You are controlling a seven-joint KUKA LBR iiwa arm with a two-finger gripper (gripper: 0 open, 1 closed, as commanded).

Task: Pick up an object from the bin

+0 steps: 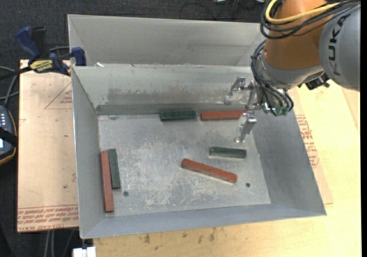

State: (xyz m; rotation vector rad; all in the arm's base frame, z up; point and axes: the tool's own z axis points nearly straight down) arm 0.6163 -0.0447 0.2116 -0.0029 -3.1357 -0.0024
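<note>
Orange and rounded, the wrist cover (292,35) of the arm sits highest over the bin, with yellow and black cables (275,6) looped across it. The arm reaches in from the right.

Below the cover, the metal claw (245,129) hangs over the right part of the bin floor, pointing down. Whether it is open or closed cannot be told from this angle, and no thing can be made out in its grip.

Nearest to its tip is a short dark green bar (227,152), lying flat and almost level on the floor. Whether the tip touches this bar cannot be told. Just in front of it lies a slanted red bar (209,170), longer, with its right end nearer the front wall.

Behind the claw, at the foot of the back wall, lies a back red bar (222,115). To its left, near but apart, is a back green bar (178,115).

Well apart from all these, along the left wall, a long red bar (107,181) and a left green bar (114,168) lie side by side, lengthwise.

Around them, the grey metal bin (172,38) stands on a pale wooden table (200,244).
</note>
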